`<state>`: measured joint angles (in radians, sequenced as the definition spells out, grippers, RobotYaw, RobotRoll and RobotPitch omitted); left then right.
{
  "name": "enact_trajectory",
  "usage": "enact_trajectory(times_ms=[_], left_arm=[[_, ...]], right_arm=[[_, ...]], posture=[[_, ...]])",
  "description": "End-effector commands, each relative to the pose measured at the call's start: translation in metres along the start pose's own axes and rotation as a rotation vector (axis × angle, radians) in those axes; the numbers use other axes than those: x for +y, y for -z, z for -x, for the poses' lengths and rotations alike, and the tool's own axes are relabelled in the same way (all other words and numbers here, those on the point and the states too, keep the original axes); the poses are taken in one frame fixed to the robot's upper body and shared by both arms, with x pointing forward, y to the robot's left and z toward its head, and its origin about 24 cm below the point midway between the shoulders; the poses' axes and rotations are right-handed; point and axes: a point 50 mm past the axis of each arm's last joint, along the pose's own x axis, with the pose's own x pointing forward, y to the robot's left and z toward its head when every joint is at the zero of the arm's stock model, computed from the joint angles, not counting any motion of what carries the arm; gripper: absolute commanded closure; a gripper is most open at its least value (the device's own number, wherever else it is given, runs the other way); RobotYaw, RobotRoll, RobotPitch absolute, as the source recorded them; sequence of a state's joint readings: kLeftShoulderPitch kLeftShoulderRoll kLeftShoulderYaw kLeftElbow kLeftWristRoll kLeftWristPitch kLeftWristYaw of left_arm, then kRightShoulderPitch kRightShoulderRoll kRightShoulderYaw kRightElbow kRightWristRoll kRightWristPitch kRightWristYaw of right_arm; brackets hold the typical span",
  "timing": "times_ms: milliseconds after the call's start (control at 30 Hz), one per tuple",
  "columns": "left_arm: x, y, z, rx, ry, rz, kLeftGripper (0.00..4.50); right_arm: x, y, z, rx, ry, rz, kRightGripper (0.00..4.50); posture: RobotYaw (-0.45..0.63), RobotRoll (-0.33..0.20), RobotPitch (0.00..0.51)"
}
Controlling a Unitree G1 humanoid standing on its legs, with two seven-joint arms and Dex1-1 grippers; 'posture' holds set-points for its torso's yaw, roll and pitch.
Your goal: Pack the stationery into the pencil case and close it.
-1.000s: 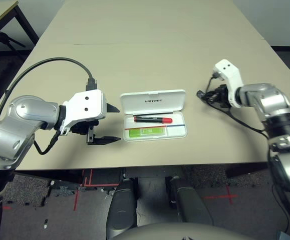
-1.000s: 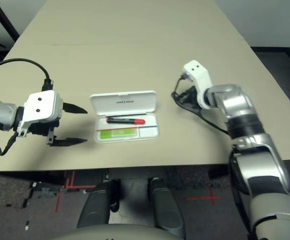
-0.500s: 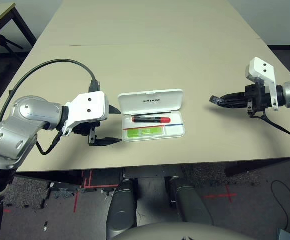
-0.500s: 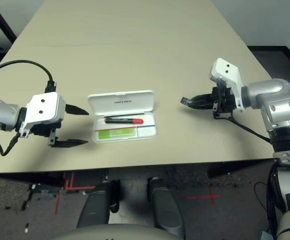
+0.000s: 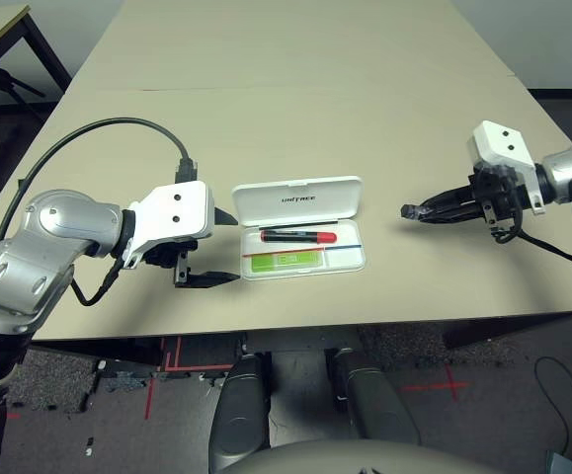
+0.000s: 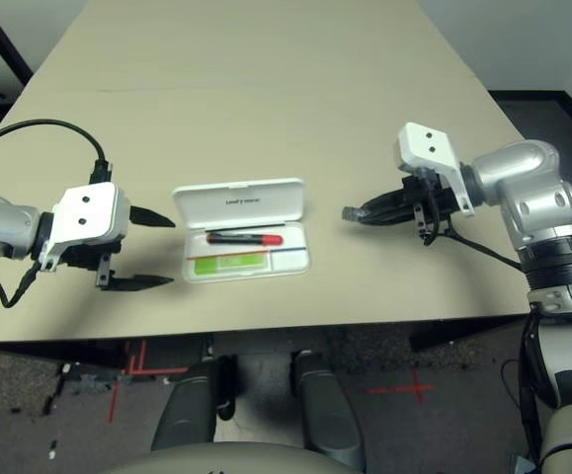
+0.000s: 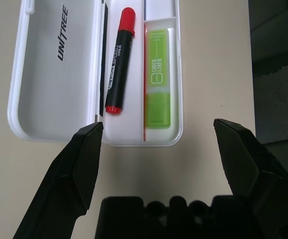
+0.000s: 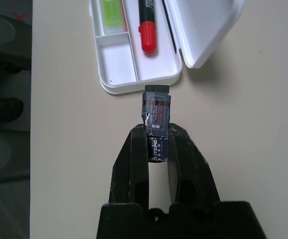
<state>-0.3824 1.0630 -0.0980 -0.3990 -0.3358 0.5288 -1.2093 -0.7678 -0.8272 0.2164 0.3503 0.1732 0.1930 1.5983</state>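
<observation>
Case: pencil case [image 5: 300, 225] lay open on the table [image 5: 295, 89] between both grippers; "UNITREE" was read on the lid.
Contents: marker [image 7: 119, 61] with red cap and green highlighter [image 7: 156, 78], lettered "CHECK LINER", lay inside.
Clip: dark clip-like piece [image 8: 156, 124], its label unreadable, was clamped in the right gripper [image 8: 157, 142], just beside the case's end.
Left gripper [image 7: 158, 144]: fingers were spread apart, facing the case's other end.

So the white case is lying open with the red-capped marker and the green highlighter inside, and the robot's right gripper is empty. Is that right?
Not quite. The right gripper is not empty: it is shut on a small dark piece with a label, as the right wrist view shows. The rest holds: the white case lies open, with the red-capped marker and the green highlighter inside.
</observation>
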Motion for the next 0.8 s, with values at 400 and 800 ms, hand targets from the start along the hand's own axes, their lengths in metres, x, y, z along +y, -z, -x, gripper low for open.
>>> enact_trajectory(times_ms=[400, 800], left_arm=[[-0.003, 0.002, 0.001, 0.019, 0.000, 0.011, 0.00], [-0.005, 0.002, 0.002, 0.021, -0.004, 0.016, 0.00]], right_arm=[[0.013, -0.028, -0.054, 0.042, -0.156, 0.154, 4.25], [0.016, -0.026, -0.081, 0.059, -0.187, 0.164, 4.25]], posture=[[-0.04, 0.000, 0.150], [-0.03, 0.000, 0.155]])
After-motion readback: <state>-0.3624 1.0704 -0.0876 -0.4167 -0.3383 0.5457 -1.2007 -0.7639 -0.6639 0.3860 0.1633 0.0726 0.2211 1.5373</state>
